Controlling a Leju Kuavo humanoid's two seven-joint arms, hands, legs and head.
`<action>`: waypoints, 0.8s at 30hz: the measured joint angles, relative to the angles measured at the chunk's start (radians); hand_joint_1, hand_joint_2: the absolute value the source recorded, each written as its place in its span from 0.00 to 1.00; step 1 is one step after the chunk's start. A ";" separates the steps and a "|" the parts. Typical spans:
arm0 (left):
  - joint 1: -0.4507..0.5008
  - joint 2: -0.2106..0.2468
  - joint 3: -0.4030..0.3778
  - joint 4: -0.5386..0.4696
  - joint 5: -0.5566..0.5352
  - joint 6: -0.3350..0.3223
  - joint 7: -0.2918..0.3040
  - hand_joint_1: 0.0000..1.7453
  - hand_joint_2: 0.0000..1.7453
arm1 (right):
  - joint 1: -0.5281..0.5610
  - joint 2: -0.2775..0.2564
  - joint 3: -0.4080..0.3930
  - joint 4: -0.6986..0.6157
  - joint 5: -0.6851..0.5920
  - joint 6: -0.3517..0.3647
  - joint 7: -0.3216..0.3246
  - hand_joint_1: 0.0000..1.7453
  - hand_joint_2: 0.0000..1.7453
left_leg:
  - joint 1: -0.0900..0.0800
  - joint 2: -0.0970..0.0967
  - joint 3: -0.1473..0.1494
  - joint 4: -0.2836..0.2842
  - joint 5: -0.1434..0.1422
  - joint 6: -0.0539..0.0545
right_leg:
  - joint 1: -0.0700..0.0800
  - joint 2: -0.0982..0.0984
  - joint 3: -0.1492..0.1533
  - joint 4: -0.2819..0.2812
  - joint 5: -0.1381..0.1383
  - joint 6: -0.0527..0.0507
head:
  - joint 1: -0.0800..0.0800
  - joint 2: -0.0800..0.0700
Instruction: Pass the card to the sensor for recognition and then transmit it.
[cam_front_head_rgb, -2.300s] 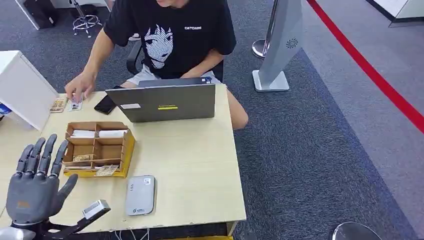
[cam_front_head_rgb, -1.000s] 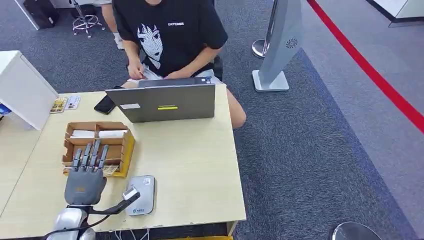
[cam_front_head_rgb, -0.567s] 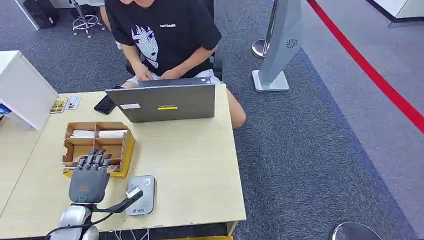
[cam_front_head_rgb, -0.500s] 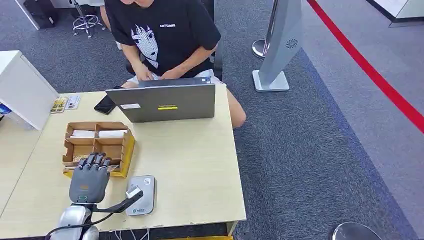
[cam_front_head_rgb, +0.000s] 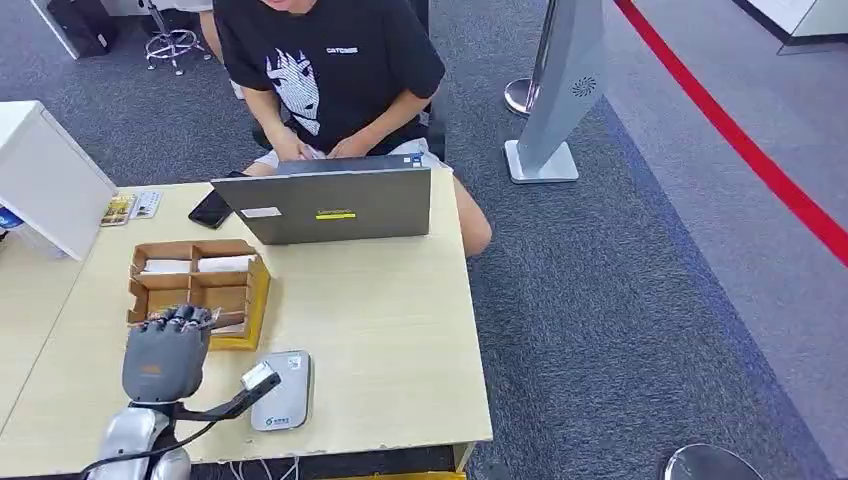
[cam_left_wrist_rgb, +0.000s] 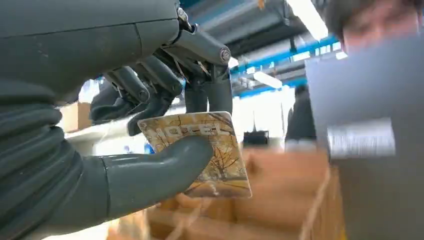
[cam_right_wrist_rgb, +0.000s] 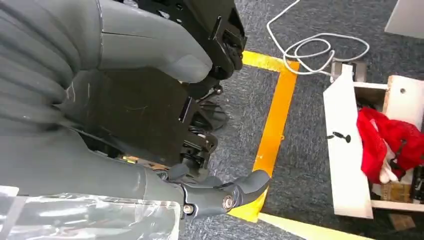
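Over pale wood table (cam_front_head_rgb: 380, 330), left hand (cam_front_head_rgb: 165, 350) pinches glossy rounded-corner card (cam_left_wrist_rgb: 210, 150); right hand (cam_right_wrist_rgb: 150, 55) empty.

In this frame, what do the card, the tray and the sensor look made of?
Card: likely glossy plastic, rigid and flat with a printed tree picture, pinched in the left robot hand.
Tray: thin brown wood or cardboard, matte, with slotted dividers.
Sensor: smooth grey plastic, by its rounded corners.

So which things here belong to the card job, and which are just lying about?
Job:
- card, held by the left hand
- sensor
- wooden box of cards

Lying about:
- laptop
- phone
- two cards at the table's far corner
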 joint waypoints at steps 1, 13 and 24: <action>0.000 0.002 -0.008 -0.043 0.008 -0.014 -0.002 1.00 1.00 | 0.000 0.000 0.000 0.000 -0.001 0.000 -0.001 0.00 1.00 | 0.000 0.000 0.000 0.000 0.000 0.000 | 0.000 0.000 0.000 0.000 0.000 0.000 | 0.000 0.000; -0.081 0.047 -0.060 -0.290 0.033 -0.110 0.048 1.00 1.00 | 0.003 0.000 0.000 0.000 0.000 0.003 -0.004 0.00 1.00 | 0.000 0.000 0.000 0.000 0.001 -0.001 | 0.000 0.000 0.000 0.000 0.001 -0.001 | 0.000 0.000; -0.232 0.107 0.004 -0.086 0.073 -0.129 0.071 1.00 1.00 | 0.000 0.000 0.017 0.000 0.014 0.018 0.000 0.00 1.00 | 0.001 0.000 0.000 0.000 0.002 -0.001 | 0.001 0.000 0.000 0.001 0.002 -0.002 | 0.000 0.000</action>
